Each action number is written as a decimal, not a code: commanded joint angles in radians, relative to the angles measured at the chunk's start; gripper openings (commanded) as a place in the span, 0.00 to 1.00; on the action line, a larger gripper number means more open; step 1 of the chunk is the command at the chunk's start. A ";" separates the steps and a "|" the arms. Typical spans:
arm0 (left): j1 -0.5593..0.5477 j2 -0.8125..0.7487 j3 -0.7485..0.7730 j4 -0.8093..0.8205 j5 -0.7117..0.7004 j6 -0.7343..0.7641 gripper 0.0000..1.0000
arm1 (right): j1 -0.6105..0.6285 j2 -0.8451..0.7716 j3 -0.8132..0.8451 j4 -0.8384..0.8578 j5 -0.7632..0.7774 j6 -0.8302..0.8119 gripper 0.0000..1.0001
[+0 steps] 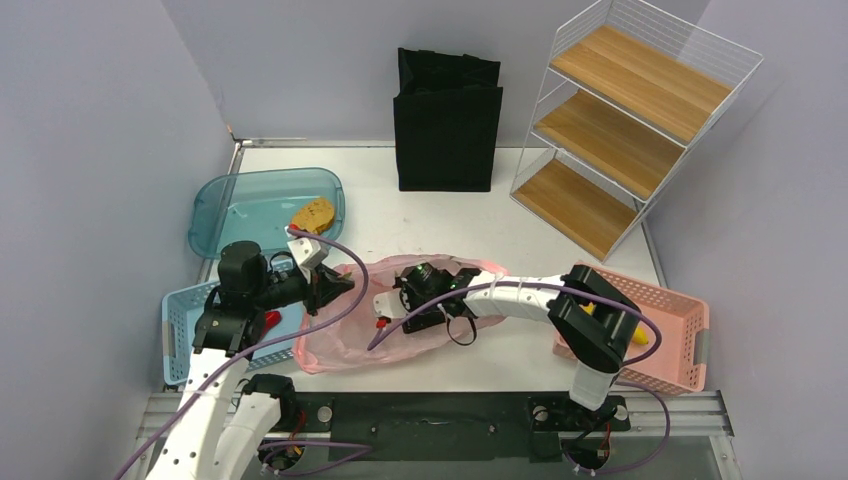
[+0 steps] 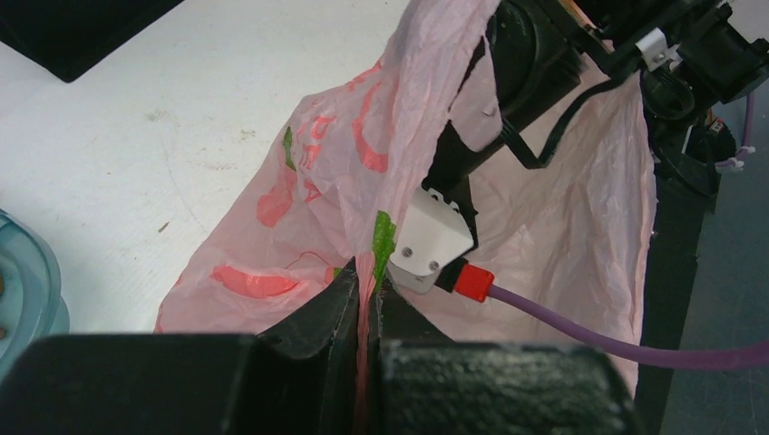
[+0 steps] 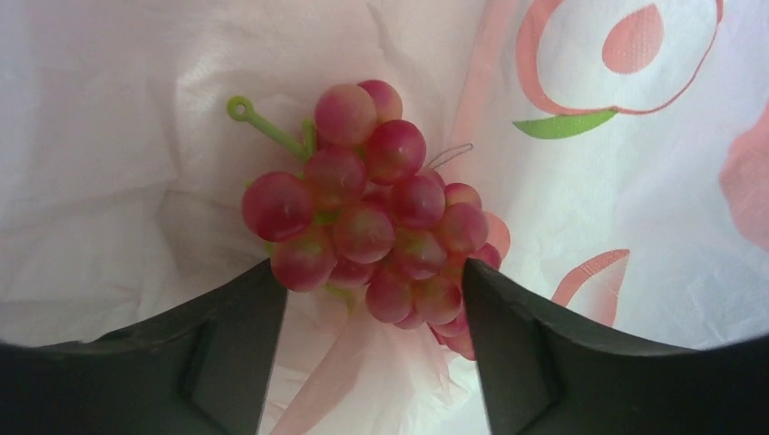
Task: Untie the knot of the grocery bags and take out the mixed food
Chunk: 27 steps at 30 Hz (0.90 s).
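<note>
Right fingers (image 3: 267,292) spread astride the grapes (image 3: 367,227), mid-frame: light, knobbly, best pinched mid-cluster. Left fingers (image 2: 352,297) clench the flimsy bag (image 2: 299,181).

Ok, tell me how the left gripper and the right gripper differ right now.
The left gripper is shut, pinching a fold of the pink bag; the right gripper is open, straddling the red fruit cluster. The left gripper is outside the bag; the right gripper is inside it. Both are at the same bag.
</note>
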<state>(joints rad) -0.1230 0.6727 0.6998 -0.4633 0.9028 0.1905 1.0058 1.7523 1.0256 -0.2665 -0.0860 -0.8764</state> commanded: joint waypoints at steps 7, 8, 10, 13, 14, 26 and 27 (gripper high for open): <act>-0.063 -0.018 -0.006 0.018 -0.176 -0.027 0.00 | -0.024 0.024 0.091 -0.095 -0.037 -0.014 0.14; -0.064 -0.015 -0.011 0.031 -0.206 -0.049 0.00 | -0.017 0.016 0.116 -0.110 -0.042 -0.004 0.03; -0.065 -0.001 -0.010 0.059 -0.263 -0.099 0.00 | -0.009 -0.016 0.152 -0.128 -0.069 0.024 0.00; -0.063 0.022 -0.009 0.109 -0.311 -0.175 0.00 | -0.006 -0.082 0.181 -0.125 -0.118 0.068 0.00; -0.063 0.027 -0.009 0.116 -0.316 -0.202 0.00 | -0.005 -0.093 0.195 -0.124 -0.134 0.075 0.00; -0.048 0.113 -0.043 0.249 -0.380 -0.411 0.00 | -0.004 -0.284 0.222 -0.069 -0.268 0.209 0.00; -0.047 0.120 -0.043 0.251 -0.381 -0.417 0.00 | -0.004 -0.290 0.231 -0.067 -0.277 0.225 0.00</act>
<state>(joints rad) -0.1802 0.7792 0.6491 -0.3080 0.5514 -0.1570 0.9962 1.5112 1.2076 -0.3885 -0.2909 -0.7307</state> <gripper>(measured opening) 0.006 0.009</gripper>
